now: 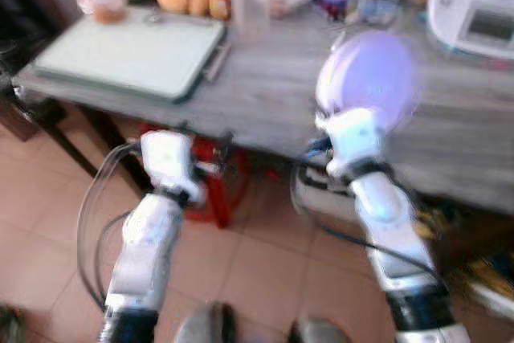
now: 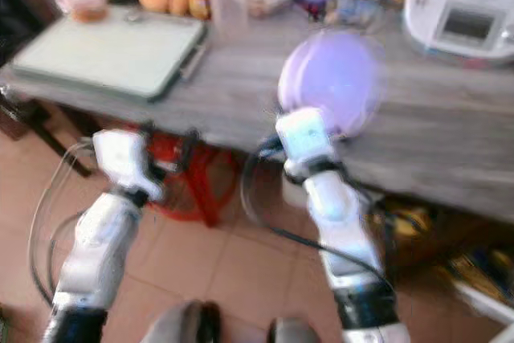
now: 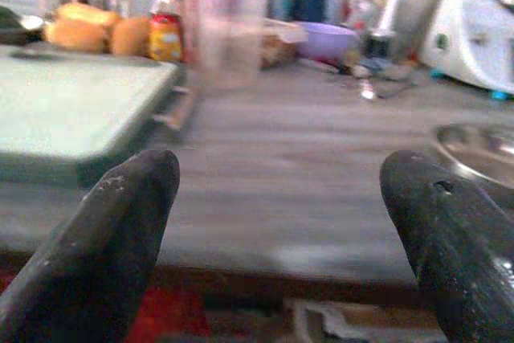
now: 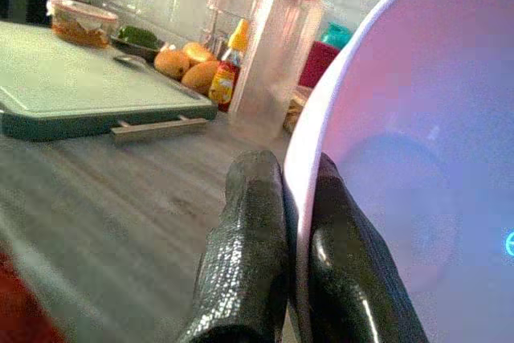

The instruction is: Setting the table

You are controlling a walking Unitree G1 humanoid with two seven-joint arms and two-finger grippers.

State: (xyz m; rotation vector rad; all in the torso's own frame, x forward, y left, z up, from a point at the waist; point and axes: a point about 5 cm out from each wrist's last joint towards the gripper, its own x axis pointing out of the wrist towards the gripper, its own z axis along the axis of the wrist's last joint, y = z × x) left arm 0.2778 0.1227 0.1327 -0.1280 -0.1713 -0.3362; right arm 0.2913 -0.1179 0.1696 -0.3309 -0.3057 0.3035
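Lilac round plastic bowl (image 4: 418, 166) stands upright in our right pincer (image 4: 293, 222), its rim clamped between both black fingers, held above the grey wooden tabletop (image 1: 265, 78). Our right arm reaches forward, raised. Our left pincer (image 3: 281, 222) hangs released, fingers wide apart, at the tabletop's near edge.

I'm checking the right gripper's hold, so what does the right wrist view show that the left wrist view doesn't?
Right wrist view: the right gripper pinching the rim of a lilac bowl. Left wrist view: the left gripper open, holding nothing, and a metal bowl on the table. Both show the green cutting board, mangoes, sauce bottle and grey wooden table.
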